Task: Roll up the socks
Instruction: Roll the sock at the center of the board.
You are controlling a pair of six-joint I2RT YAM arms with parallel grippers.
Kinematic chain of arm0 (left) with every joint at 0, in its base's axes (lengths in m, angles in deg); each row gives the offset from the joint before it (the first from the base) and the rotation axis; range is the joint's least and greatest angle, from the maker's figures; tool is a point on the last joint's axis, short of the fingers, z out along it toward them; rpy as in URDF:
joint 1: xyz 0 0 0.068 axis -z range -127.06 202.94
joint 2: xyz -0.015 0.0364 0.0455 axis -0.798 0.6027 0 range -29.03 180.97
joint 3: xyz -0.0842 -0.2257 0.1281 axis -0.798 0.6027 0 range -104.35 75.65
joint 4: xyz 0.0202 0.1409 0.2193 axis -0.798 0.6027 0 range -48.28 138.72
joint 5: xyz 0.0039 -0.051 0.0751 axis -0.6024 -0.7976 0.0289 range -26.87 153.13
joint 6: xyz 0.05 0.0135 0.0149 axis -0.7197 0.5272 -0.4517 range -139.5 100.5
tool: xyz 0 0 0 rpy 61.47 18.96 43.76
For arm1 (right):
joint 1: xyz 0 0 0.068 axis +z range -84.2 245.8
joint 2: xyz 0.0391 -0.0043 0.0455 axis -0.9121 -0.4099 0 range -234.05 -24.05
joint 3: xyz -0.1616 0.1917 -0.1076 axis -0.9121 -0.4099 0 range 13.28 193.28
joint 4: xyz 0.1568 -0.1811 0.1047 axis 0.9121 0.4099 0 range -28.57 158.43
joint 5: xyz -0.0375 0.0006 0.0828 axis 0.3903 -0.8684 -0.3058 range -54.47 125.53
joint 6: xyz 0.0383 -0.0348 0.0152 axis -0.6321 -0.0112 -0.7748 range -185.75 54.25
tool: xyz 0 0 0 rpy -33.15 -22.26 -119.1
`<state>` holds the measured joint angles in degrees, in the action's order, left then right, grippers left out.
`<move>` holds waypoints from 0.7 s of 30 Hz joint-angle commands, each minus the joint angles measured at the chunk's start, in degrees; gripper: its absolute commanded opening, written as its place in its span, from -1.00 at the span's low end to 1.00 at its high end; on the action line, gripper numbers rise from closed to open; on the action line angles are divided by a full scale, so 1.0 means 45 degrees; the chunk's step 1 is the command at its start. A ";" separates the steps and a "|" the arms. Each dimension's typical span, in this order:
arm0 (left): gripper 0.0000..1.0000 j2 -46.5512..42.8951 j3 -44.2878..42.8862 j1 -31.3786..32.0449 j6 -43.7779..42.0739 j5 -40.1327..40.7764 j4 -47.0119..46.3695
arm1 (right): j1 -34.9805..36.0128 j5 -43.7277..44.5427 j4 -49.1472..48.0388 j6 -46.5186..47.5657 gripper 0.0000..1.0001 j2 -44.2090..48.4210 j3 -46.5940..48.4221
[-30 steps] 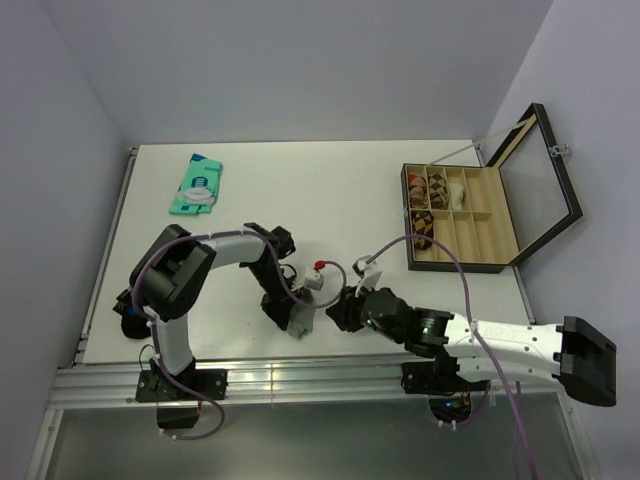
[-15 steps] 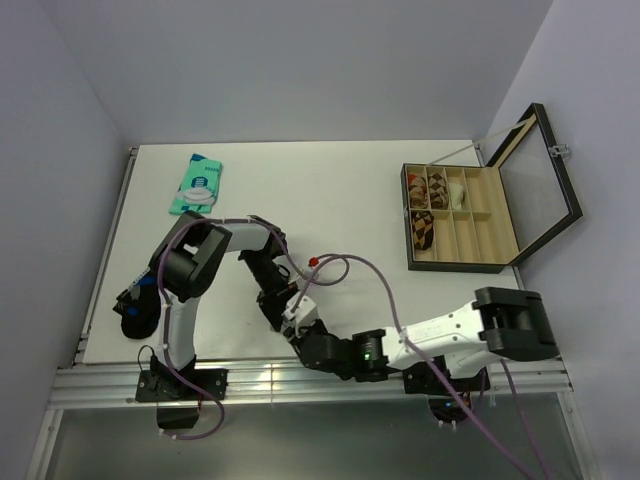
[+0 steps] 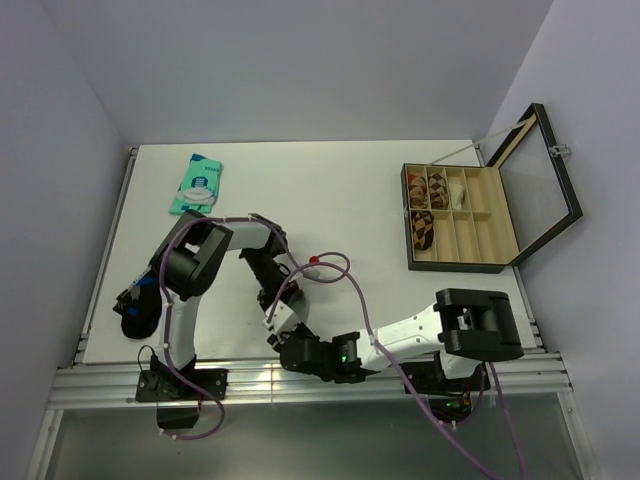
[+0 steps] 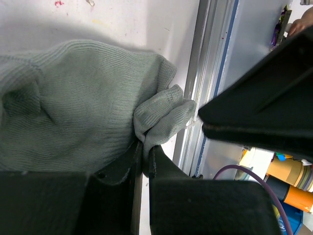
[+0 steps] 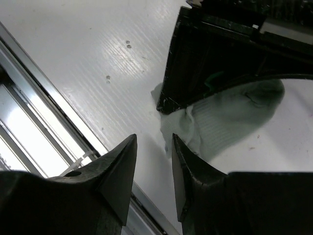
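**Q:** What is shown, from the largest element down?

**A:** A white table (image 3: 350, 190) is seen from above, and an open compartment box (image 3: 490, 215) is set at its right. Both arms are bent toward the near edge. There the grey sock (image 4: 73, 112) is found, lying just beside the metal rail (image 4: 195, 98).

**Q:** How are the fingers set?

**A:** The left gripper (image 4: 145, 156) is closed on a small fold at the sock's edge. The right gripper (image 5: 154, 161) is held close to that fold, with its fingers partly parted and nothing caught between them.

**Q:** What failure is to be expected?

**A:** Only a thin pinch of fabric is taken, so the fold may be lost if the sock is pulled. The sock may also be dragged over the rail, or the two crowded grippers may be knocked together.
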<state>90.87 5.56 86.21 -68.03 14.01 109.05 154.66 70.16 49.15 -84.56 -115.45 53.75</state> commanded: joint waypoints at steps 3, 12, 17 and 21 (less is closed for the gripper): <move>-0.99 0.0134 -0.0402 -0.0071 -0.0094 0.0193 -0.0001 | -0.0156 0.0097 -0.0379 0.0352 -0.15 -0.0723 0.0753; -0.99 0.0017 -0.0051 -0.0051 -0.0386 0.0428 0.0174 | -0.1015 0.0546 -0.0437 0.0488 -0.16 -0.1213 0.0499; -0.99 0.0056 -0.0031 -0.0071 -0.0523 0.0603 0.0292 | -0.1153 0.0547 -0.0379 0.0937 -0.11 -0.1409 0.0538; -0.99 0.0036 -0.0070 -0.0051 -0.0523 0.0682 0.0311 | -0.1153 -0.0077 -0.0203 0.1055 -0.04 -0.1643 0.0675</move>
<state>90.87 5.24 86.13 -68.32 15.06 109.62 149.96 69.90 48.61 -81.06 -121.48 55.30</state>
